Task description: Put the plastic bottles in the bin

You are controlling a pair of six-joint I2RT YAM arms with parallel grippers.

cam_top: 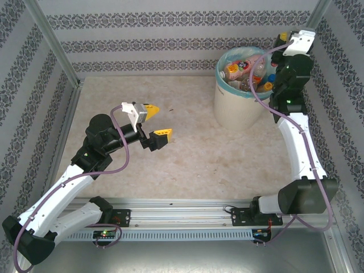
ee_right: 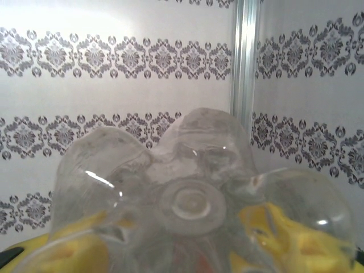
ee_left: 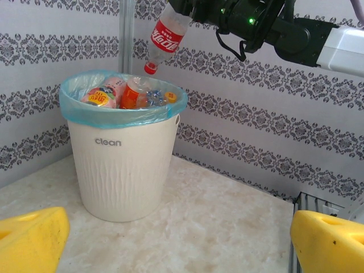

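One red-labelled bottle (ee_left: pixel 168 33) hangs cap-down, long axis steeply tilted, above the bin (ee_left: pixel 122 170), pinched by the right gripper (ee_right: pixel 185 247). The left gripper (cam_top: pixel 157 121) is spread wide. Beige marbled tabletop (cam_top: pixel 187 165); patterned wallpaper walls (ee_left: pixel 256 125).

The base of a clear bottle (ee_right: pixel 190 199) faces us close up, lobed, held in the right claw (ee_right: pixel 182 250). Yellow fingers (ee_right: pixel 284 233) show through it on both sides. Behind the bottle is patterned wallpaper (ee_right: pixel 114 57), and above it a metal post (ee_right: pixel 244 57).
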